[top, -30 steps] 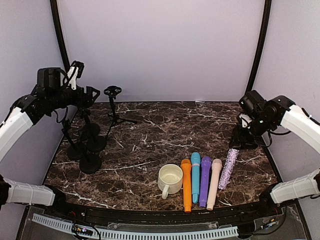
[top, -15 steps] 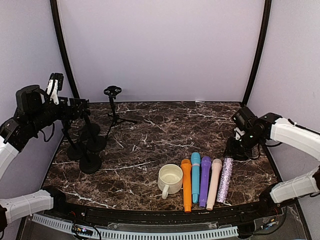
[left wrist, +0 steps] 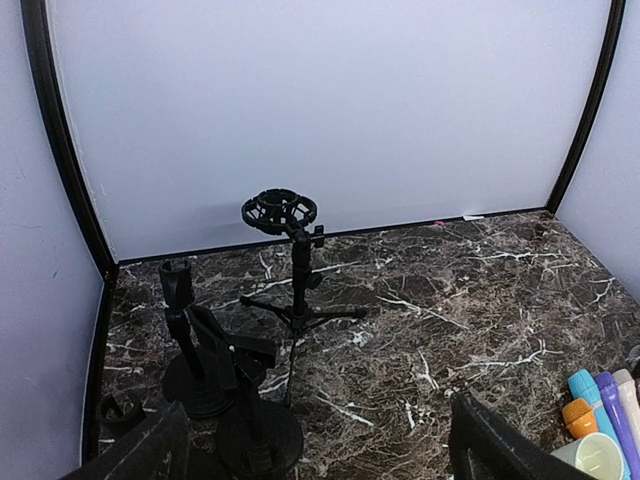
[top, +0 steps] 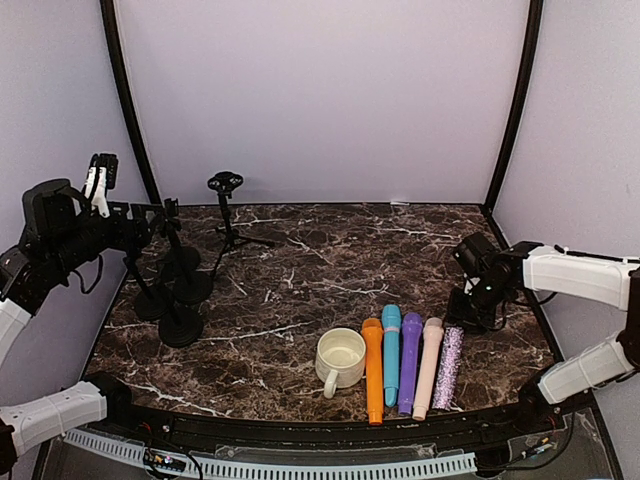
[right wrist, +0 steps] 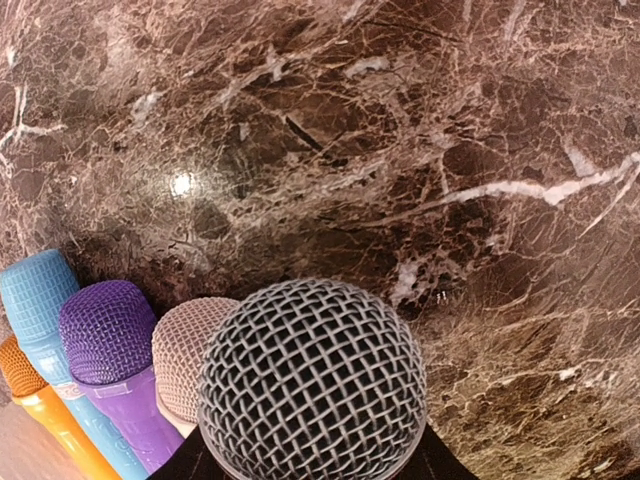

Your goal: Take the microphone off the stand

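A silver glitter microphone lies at the right end of a row of microphones near the table's front edge, next to the pink one. My right gripper is low over its head end and shut on it. In the right wrist view its grey mesh head fills the space between my dark fingers. Several black stands are grouped at the left, all empty. A tripod stand with a ring mount is behind them. My left gripper hovers open above the stands, holding nothing.
An orange, a blue and a purple microphone lie side by side in the row. A cream mug stands left of them. The dark marble table has purple walls close behind and at both sides.
My right gripper has come down and to the left, laying the glitter microphone flat beside the pink one. My left arm has pulled back to the left, away from the stands.
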Controlling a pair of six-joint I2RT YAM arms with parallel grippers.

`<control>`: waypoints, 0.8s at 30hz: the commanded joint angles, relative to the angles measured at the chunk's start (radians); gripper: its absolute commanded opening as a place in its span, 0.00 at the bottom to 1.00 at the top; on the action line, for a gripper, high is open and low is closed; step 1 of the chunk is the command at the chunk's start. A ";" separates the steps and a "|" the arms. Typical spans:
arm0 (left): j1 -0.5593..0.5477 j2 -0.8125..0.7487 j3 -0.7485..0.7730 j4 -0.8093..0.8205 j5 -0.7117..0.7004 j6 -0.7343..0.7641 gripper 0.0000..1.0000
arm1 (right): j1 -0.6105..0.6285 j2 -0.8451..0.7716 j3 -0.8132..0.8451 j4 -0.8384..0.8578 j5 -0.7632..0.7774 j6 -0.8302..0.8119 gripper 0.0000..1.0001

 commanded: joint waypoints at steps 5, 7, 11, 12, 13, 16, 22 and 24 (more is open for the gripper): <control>0.006 -0.027 -0.026 -0.045 -0.017 -0.024 0.92 | 0.005 -0.055 -0.028 0.089 0.028 0.048 0.52; 0.005 -0.030 -0.035 -0.045 -0.021 -0.031 0.92 | 0.005 -0.065 -0.028 0.087 0.046 0.051 0.61; 0.005 -0.032 -0.048 -0.048 -0.030 -0.044 0.92 | 0.005 -0.082 -0.026 0.087 0.066 0.053 0.75; 0.005 -0.032 -0.050 -0.048 -0.031 -0.052 0.92 | 0.005 -0.085 -0.022 0.084 0.072 0.051 0.78; 0.005 -0.033 -0.051 -0.046 -0.030 -0.057 0.93 | 0.005 -0.090 -0.017 0.082 0.076 0.048 0.80; 0.006 -0.031 -0.053 -0.040 -0.001 -0.080 0.97 | 0.005 -0.119 -0.001 0.077 0.095 0.042 0.84; 0.006 0.044 -0.007 -0.051 0.044 -0.086 0.99 | 0.006 -0.165 0.094 0.135 0.139 -0.080 0.88; 0.007 0.085 0.018 -0.045 0.049 -0.068 0.99 | 0.006 -0.151 0.138 0.170 0.128 -0.142 0.90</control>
